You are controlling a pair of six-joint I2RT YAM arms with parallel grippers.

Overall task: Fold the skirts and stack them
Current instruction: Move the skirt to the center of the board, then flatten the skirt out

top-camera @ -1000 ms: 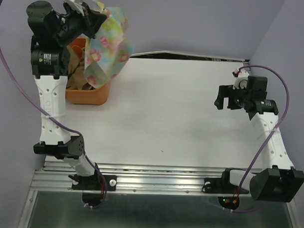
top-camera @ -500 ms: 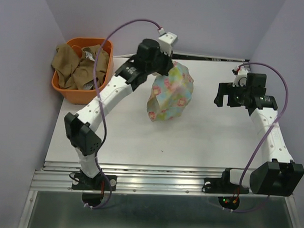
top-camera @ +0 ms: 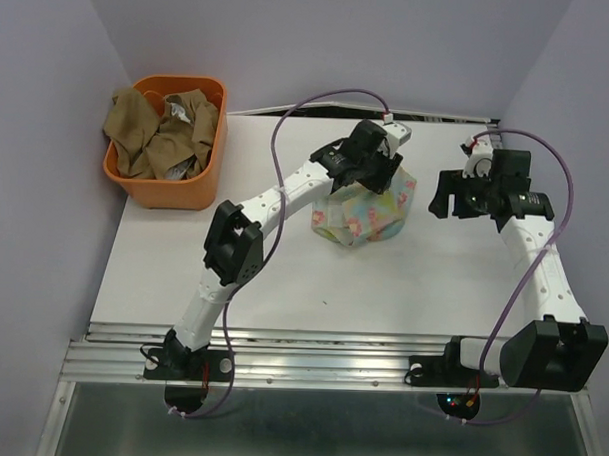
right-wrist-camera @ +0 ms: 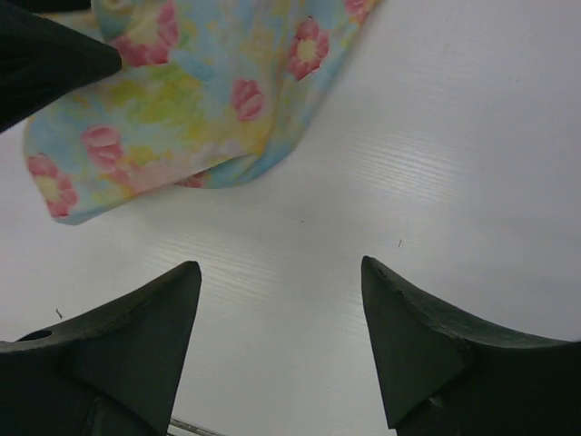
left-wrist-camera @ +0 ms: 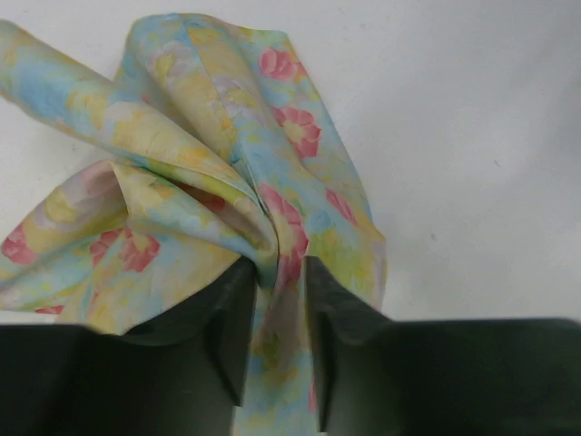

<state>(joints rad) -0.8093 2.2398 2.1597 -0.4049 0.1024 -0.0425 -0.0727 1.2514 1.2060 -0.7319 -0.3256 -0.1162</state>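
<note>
Left arm (top-camera: pixel 294 185) outstretched (right jaws apart)

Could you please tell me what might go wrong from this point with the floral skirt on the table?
1. The floral skirt sits in a crumpled heap, bunched in the left end effector; on pulling away, the cloth may snag and drag.
2. The open right end effector hovers by the skirt's edge over the table; it may pinch several layers, giving a crooked fold.
</note>
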